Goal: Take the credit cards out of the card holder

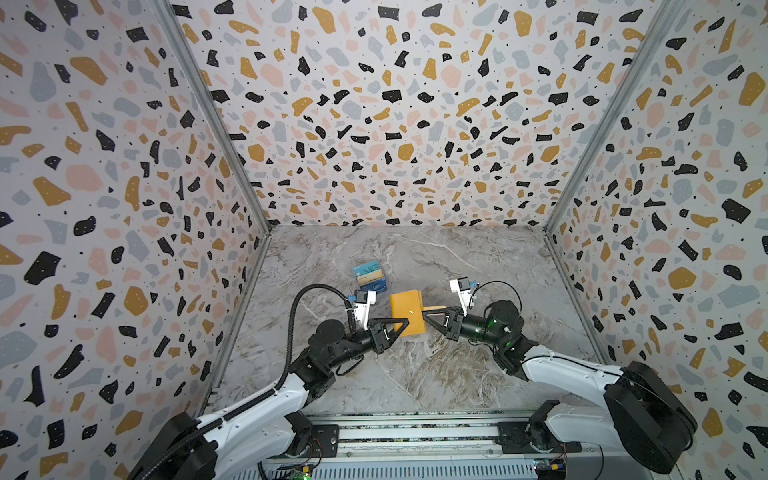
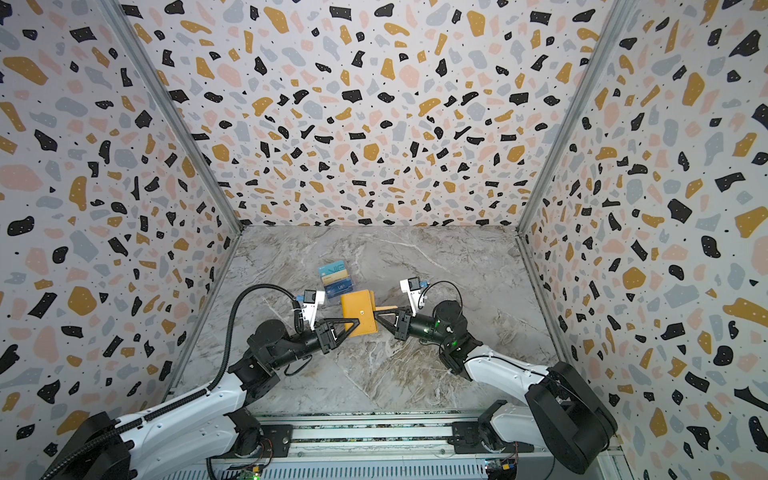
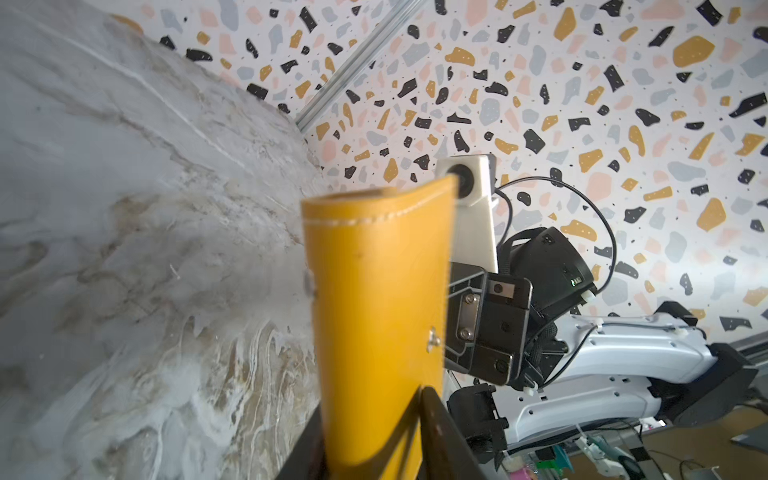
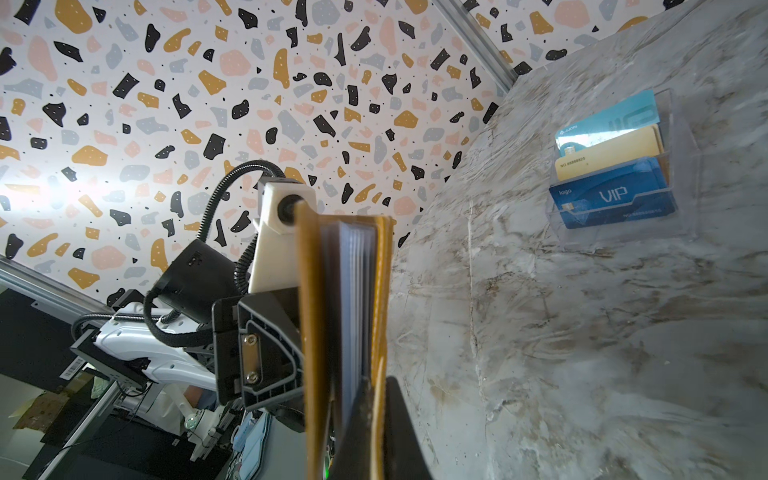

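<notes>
While both of my pincers meet at it, the mustard-yellow leather-like folding card holder (image 1: 408,309) sits between them above the grey marbled table (image 1: 415,374), broad face up in both top views. I judge it lifted clear, though no view proves a gap. Its long axis runs from my base towards the back wall, slightly slanted.

Finding one: the folded side faces my left pincer (image 1: 404,325). The open side faces my right pincer (image 1: 424,318), with the pale blue-grey plastic sleeves (image 4: 353,299) edge-on and the tan snap tab (image 1: 435,308) sticking out.

Finding two: my right pincer is fully closed, pinching one yellow cover leaf at that open side, as the right wrist view shows.

Finding three: my left pincer straddles the opposite edge with a finger on each face. Whether it presses or merely brackets the cover, I cannot tell. Nor can I see whether any card is lodged in the sleeves.

Outward: a clear tiered plastic box (image 4: 615,239) stands on the table beyond the card holder, towards the back wall on my left arm's side, near but apart. It carries a teal plastic card (image 4: 615,118), a gold-yellow plastic card (image 4: 611,151) and a dark blue plastic card (image 4: 615,199) marked VIP, stepped one before another.

Assessment: the coming move turns on the open side lying to the right. My right arm is nearer the sleeves, so the leaves should part from there while the left steadies the fold.
</notes>
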Tool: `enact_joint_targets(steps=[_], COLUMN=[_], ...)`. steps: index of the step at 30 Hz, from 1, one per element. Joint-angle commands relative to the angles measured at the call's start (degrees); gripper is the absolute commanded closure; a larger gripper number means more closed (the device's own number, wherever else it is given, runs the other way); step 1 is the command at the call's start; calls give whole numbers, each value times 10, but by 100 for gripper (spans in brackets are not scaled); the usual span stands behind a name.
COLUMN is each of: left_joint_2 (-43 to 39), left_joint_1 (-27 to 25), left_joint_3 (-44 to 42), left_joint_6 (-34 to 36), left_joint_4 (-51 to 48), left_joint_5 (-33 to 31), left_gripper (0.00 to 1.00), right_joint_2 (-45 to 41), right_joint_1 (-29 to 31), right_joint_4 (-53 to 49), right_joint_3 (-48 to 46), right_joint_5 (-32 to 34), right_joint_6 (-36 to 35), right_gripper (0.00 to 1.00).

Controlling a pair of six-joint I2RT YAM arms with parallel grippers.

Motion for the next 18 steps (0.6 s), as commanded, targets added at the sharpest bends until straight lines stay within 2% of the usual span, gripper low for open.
enact_joint_targets(steps=[1,6,12,18], left_joint_2=[-21,-38,-38,-9], left_joint_1=[1,1,0,-18], left_joint_3=[37,56,83,86], left_joint_6=[57,88,119,108], left_joint_4=[-91,-177,-271,-253], left_joint_5=[-34,-88,-140,-145], left_gripper=[49,34,31,32], right_joint_2=[-20,-25,-25,-10], right_joint_1=[2,2,2,2], right_joint_4=[-34,-76,-104,-112], right_joint_3=[11,14,14,15], right_joint_5=[11,31,46,51], right_joint_6=[-19,-32,-45,-54], right_gripper=[99,100,100,100])
